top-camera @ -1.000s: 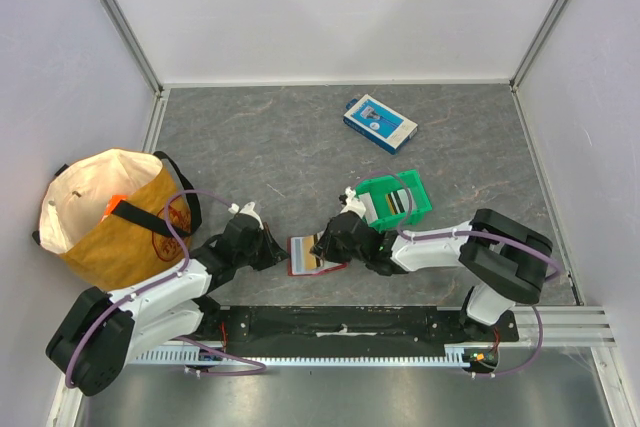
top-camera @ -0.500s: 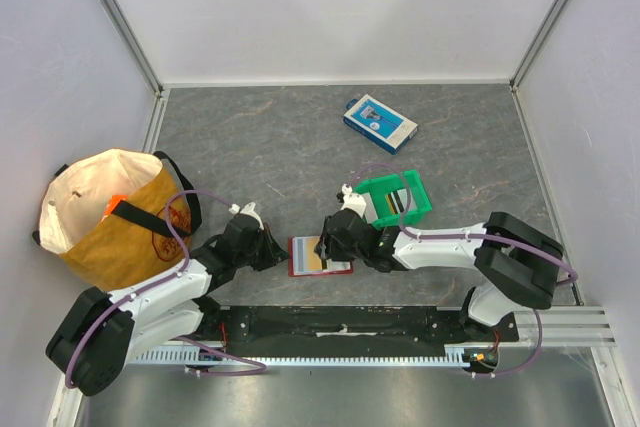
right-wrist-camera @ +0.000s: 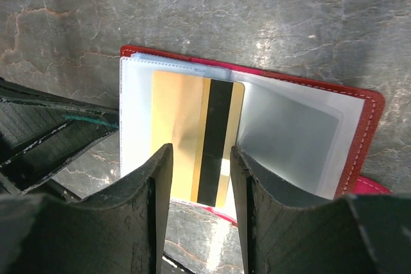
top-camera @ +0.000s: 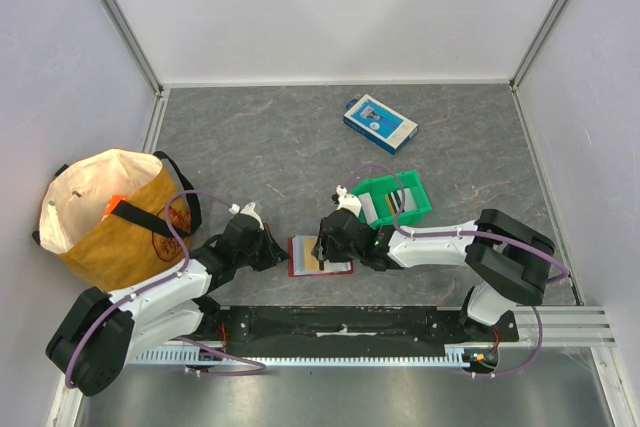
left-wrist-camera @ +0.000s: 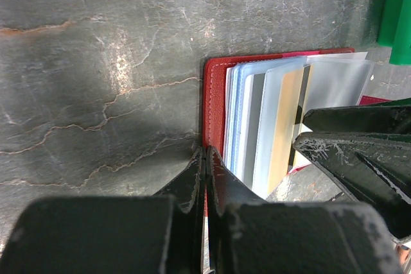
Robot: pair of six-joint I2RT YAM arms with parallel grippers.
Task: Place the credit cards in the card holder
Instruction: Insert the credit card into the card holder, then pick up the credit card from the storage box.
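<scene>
We judge the task partly done. The card holder lies open and flat on the desk, close to the near edge and between the two arms. The right wrist view shows a tan-yellow card with a black stripe lying in one of the holder's clear sleeves. We cannot tell whether it is pushed fully home. The left wrist view shows pale blue and tan edges layered in the sleeves, though we cannot count the cards among them.

The left pincer is pressed closed on the holder's red cover at its left edge and seems to pin it in place. The right pincer hangs over the tan-yellow card with its fingers narrowly parted, clamping nothing that we can see.

What is left, as we read it, sits in the green bin just behind the right pincer. Light and dark strips there look like more cards waiting.

The desk is dark grey with a cracked stone pattern, and plain pale walls enclose it. A blue-and-white box lies farther back, and a yellow cloth bag stands at the left.
</scene>
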